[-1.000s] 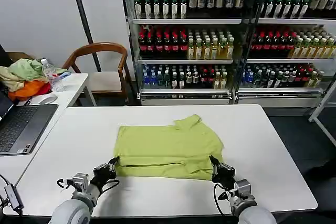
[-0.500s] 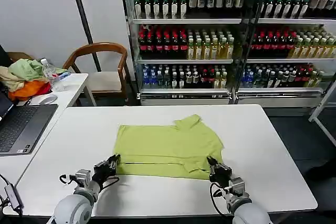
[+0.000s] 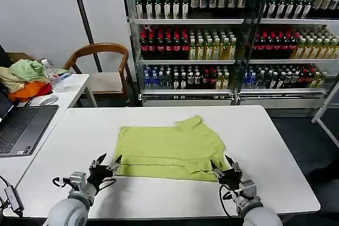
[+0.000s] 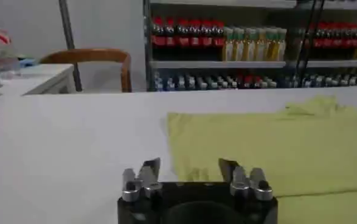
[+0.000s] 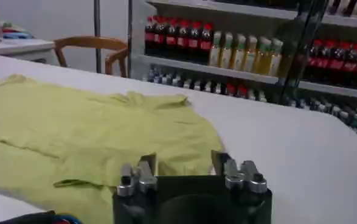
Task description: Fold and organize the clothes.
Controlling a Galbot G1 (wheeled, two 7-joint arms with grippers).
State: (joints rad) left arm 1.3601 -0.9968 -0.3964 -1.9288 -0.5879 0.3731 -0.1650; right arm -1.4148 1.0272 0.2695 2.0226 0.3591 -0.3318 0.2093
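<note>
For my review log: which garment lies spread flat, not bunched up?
The lime T-shirt on the white table; the other clothes sit heaped on the side desk.

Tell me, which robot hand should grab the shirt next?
Probably both: the left gripper sits open at the T-shirt's near left corner, the right gripper open at its near right corner.

T-shirt's [image 3: 169,151] print hidden, perhaps face-down
</note>
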